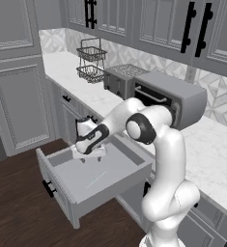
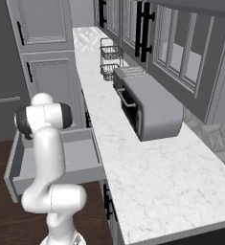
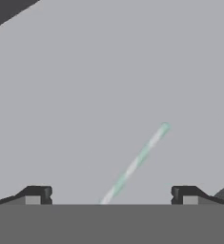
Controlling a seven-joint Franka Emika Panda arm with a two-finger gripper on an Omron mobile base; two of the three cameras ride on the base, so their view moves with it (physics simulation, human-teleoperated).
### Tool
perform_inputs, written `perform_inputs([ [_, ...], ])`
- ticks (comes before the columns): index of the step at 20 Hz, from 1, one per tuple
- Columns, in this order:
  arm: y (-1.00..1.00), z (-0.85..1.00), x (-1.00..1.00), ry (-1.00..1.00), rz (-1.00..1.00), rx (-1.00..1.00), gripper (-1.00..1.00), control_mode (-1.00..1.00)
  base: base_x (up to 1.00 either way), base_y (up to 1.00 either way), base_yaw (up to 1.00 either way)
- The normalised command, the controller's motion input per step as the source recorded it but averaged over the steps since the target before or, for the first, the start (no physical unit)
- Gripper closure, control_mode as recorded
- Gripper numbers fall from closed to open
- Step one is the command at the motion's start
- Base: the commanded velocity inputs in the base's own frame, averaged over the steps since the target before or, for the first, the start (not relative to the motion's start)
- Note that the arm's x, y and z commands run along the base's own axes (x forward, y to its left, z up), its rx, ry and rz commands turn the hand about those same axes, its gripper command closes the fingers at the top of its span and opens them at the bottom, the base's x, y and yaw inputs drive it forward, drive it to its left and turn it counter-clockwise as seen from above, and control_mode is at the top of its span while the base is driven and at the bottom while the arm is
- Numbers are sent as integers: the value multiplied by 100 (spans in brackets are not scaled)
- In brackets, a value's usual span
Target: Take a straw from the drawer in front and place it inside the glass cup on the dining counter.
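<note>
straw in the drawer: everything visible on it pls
The straw is a very thin, pale stick with a faint green tint, looks like plastic. It lies flat on the grey floor of the open drawer, running diagonally in the hand view, between the open end effector fingertips. Nothing grips it.

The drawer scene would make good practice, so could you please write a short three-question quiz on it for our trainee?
1. True or false: the drawer is pulled open.
2. In the hand view, where does the straw lie relative to the claw? A) outside the left finger B) between the two fingers C) outside the right finger
3. Fill in: the claw hangs over the drawer with its jaws ____.

Key
1. True: it stands out from the cabinets with its floor showing.
2. B: it slants across the drawer floor between the fingers, untouched.
3. Open: nothing is gripped.
</note>
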Motion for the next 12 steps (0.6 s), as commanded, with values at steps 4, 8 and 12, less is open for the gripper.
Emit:
perform_inputs([
  [4,-33,-25,0,0,-20,-2,-100,-100,0,0,0],
  [8,-33,-37,0,1,-17,-1,-100,-100,0,0,0],
  [12,-21,-46,0,1,-13,0,-100,-100,0,0,0],
])
